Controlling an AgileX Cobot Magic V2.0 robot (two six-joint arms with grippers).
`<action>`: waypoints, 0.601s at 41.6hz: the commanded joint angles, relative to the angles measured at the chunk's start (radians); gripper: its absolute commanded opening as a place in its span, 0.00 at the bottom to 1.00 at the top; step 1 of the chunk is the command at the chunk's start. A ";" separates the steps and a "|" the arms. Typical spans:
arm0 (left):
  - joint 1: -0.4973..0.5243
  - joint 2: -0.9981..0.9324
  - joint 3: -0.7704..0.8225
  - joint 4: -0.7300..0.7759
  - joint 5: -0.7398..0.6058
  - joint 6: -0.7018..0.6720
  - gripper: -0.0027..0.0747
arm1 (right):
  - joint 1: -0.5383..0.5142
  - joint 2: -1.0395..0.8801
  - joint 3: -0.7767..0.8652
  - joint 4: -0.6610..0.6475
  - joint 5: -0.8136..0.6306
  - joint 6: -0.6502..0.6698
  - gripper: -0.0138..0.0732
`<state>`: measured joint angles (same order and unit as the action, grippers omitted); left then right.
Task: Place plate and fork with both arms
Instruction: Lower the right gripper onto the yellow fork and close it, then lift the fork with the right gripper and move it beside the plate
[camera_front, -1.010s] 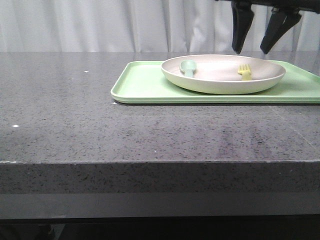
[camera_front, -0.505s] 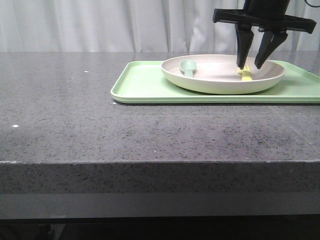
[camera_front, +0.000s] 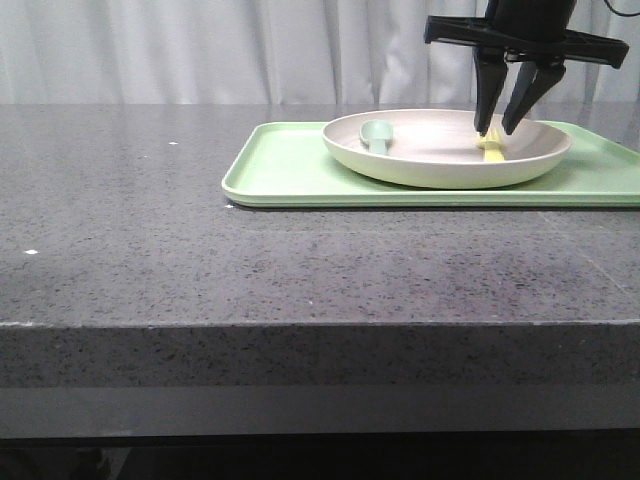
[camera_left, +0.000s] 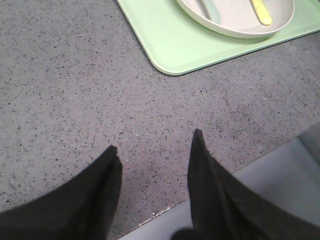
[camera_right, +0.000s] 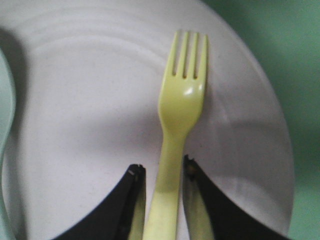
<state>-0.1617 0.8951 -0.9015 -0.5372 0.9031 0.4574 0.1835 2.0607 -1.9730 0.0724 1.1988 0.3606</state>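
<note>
The cream plate sits on the light-green tray, and the pale-yellow fork lies in its right half. My right gripper reaches down into the plate. In the right wrist view its fingers stand either side of the fork handle, with a thin gap showing on each side, so the gripper is still open. My left gripper hangs open and empty over the grey table near its front edge, well short of the tray and plate.
A pale teal spoon lies in the plate's left half. The dark speckled table stretches left of and in front of the tray. A white curtain hangs behind the table.
My right gripper came down from above the plate to the fork. Its fingers then narrowed around the handle. The plate, fork and spoon have not moved.
</note>
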 joint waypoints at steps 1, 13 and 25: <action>0.002 -0.011 -0.026 -0.032 -0.050 0.001 0.44 | -0.014 -0.058 -0.033 -0.005 -0.035 0.006 0.42; 0.002 -0.011 -0.026 -0.032 -0.050 0.001 0.44 | -0.018 -0.047 -0.033 -0.005 -0.036 0.017 0.42; 0.002 -0.011 -0.026 -0.032 -0.050 0.001 0.44 | -0.018 -0.011 -0.033 0.025 -0.036 0.017 0.42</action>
<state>-0.1617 0.8951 -0.9015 -0.5372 0.9031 0.4574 0.1726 2.0987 -1.9752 0.0884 1.1908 0.3770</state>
